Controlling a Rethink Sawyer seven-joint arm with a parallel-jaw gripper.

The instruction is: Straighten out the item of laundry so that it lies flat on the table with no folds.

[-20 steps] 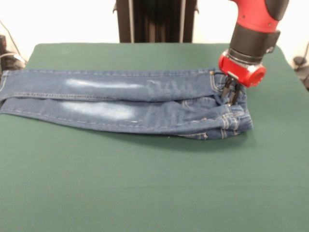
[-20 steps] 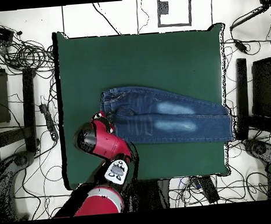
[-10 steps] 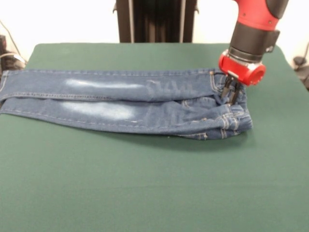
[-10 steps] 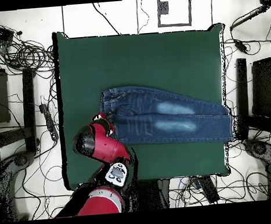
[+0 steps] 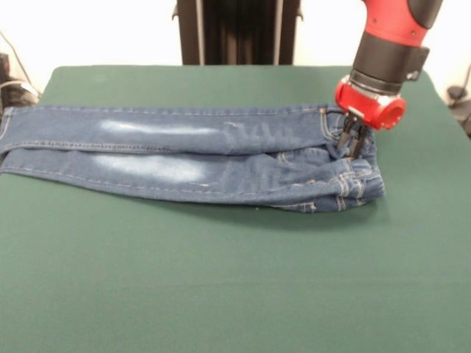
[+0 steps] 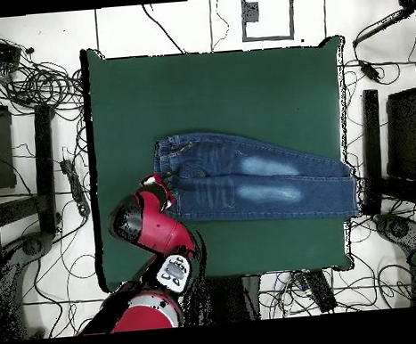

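Note:
The blue denim jeans lie lengthwise across the dark green table. The legs point to the left in the front view and the waistband is at the right. The waist end is bunched and wrinkled, and the near edge is folded under. My gripper comes down from the top right with its tips on the middle of the waistband, shut on the denim there. In the overhead view the jeans lie mid-table and the gripper sits at their left end, mostly hidden under the red arm.
The robot's black pedestal stands behind the table's far edge. The leg cuffs reach the table's left edge in the front view. Cables and equipment surround the table on the floor.
The arm has shifted very slightly to the right in the front view. The jeans lie as they did before.

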